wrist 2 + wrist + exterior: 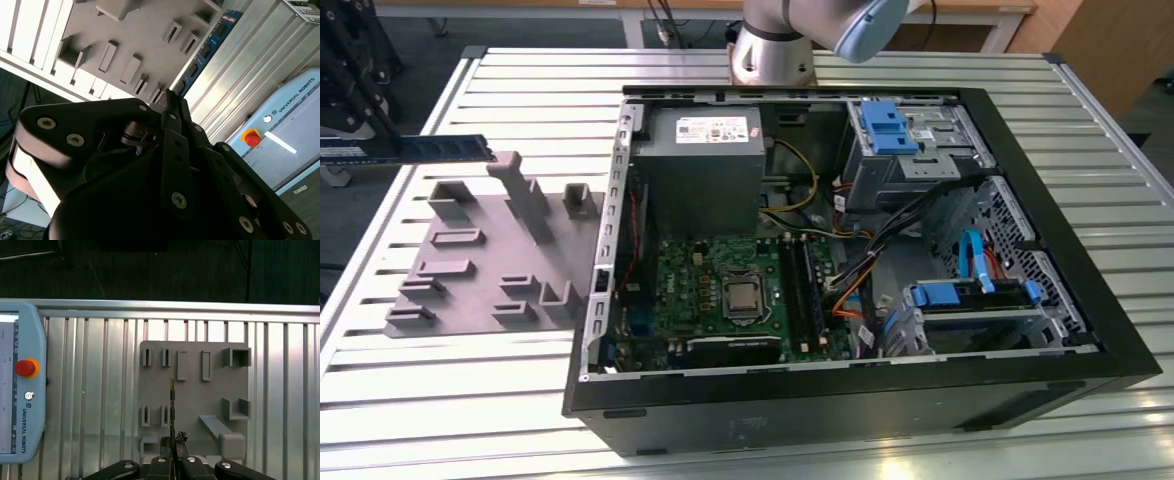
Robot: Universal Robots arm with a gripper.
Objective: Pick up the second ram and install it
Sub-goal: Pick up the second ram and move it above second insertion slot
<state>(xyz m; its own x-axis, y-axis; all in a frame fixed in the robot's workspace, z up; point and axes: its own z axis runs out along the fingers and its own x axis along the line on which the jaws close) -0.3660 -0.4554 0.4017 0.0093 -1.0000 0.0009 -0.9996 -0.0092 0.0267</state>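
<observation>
pickup is looking done, and the carry is the step in hand as i am judging it. the gripper is pinching the ram around its middle, its fingers pressed flat on the stick's 2 faces. the ram is hanging over the tray. it is looking clear of the tray's upright blocks, though how far above them i cannot tell.

in the exterior view the ram is hovering level over the tray's far end, 1 end just beside the tallest block. the case is lying open beside the tray, toward the exterior view's right, and the long black slots are sitting inside it, well apart from the tray.

installing is, in my view, calling for a steady pinch so the stick is not twisting, and for turning its long edge to run along a slot. it is also calling for a straight, even press. cables are crowding the case on the side away from the tray, so a snag is looking possible.

the ram is showing as a slim, flat, dark-blue stick. in the second wrist view a row of small black chips is running along its face. in the first wrist view it is appearing edge-on, as a thin line over the tray.
</observation>
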